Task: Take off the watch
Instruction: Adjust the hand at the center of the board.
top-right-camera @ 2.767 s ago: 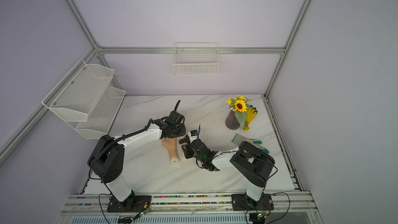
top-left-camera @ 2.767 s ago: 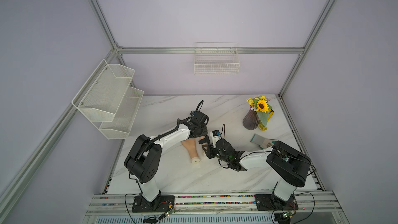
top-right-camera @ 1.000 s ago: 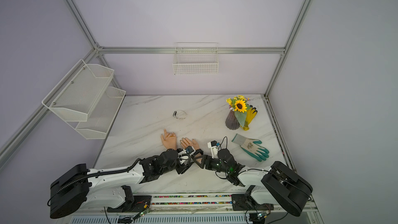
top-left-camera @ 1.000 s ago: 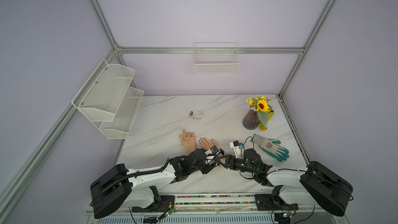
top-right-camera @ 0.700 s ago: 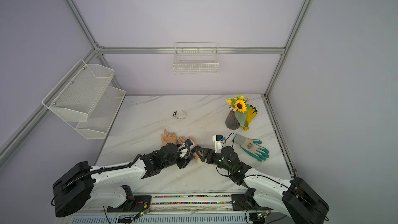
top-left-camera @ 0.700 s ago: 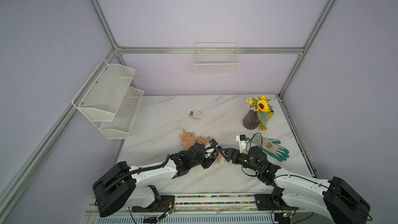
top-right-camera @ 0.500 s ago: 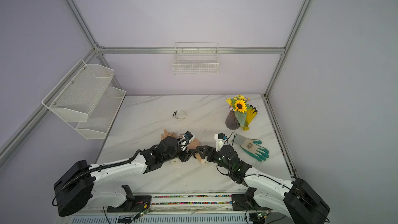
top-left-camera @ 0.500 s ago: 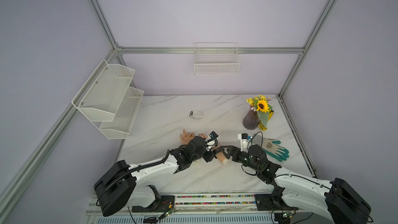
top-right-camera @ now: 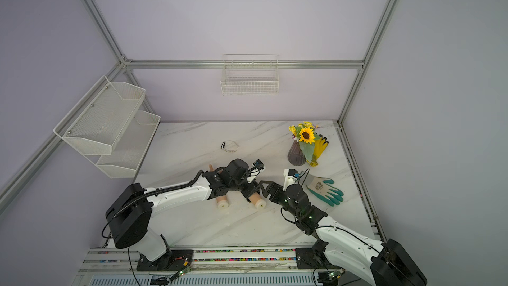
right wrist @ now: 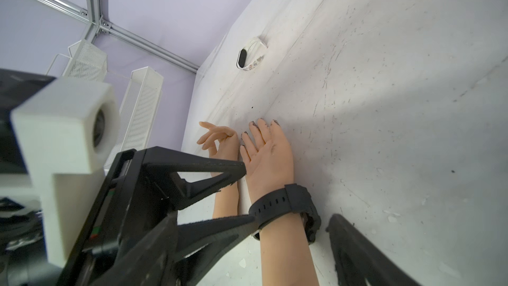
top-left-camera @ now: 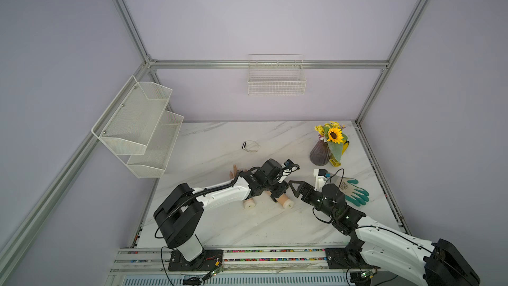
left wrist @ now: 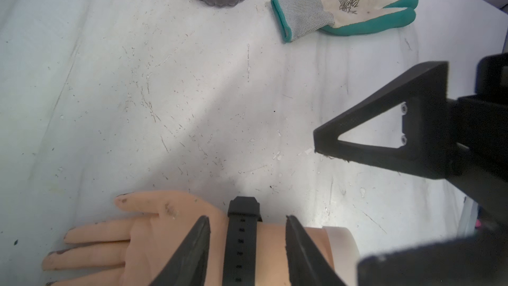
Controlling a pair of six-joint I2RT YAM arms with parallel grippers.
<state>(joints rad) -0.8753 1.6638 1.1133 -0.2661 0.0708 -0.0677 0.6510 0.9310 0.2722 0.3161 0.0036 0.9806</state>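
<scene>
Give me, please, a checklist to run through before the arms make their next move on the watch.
1. The black watch sits on the mannequin hand at the wrist: ok.
2. The left gripper straddles the strap, one finger on each side: ok.
3. Left jaws closed on the strap: not ok, gaps on both sides.
4. The right gripper is open beside the wrist: ok.
5. Strap unfastened: cannot tell.

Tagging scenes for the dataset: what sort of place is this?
Probably a robotics lab test cell: aluminium frame around a marble-look table, staged props like the mannequin hand wearing a black watch.
</scene>
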